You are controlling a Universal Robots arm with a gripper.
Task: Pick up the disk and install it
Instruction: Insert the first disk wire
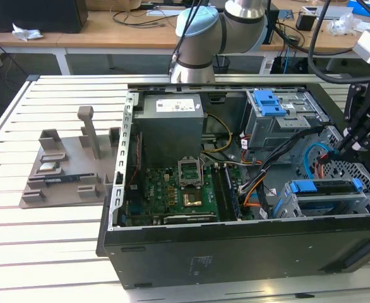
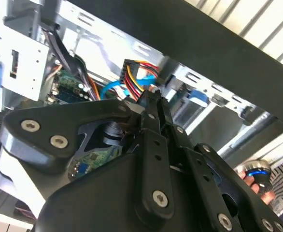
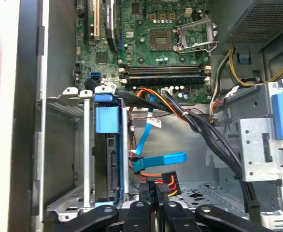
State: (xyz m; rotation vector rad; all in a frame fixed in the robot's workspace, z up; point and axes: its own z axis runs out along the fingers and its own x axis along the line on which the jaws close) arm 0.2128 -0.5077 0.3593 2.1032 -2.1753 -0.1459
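Observation:
The disk [image 1: 324, 194] sits on edge inside the lower grey drive cage [image 1: 293, 203] of the open computer case, with its blue rails along the top. In the first wrist view the disk's [image 3: 114, 164] blue rail tab stands at the cage mouth. My gripper [image 1: 341, 150] hangs beside that cage, at the exterior view's right. In both wrist views the fingers [image 3: 141, 212] are drawn together on a black power plug [image 3: 151, 187] with red and yellow wires. My gripper [image 2: 153, 99] points toward the cable bundle [image 2: 134, 70].
A blue flat cable [image 3: 163, 161] and an orange-black harness [image 3: 180, 108] cross the bay beside the cage. An upper cage with a blue bracket [image 1: 267, 101], the motherboard [image 1: 179, 189] and power supply [image 1: 171, 126] lie inside the case. A grey fixture [image 1: 65, 167] stands on the slatted table. A hand [image 2: 252, 181] shows outside the case.

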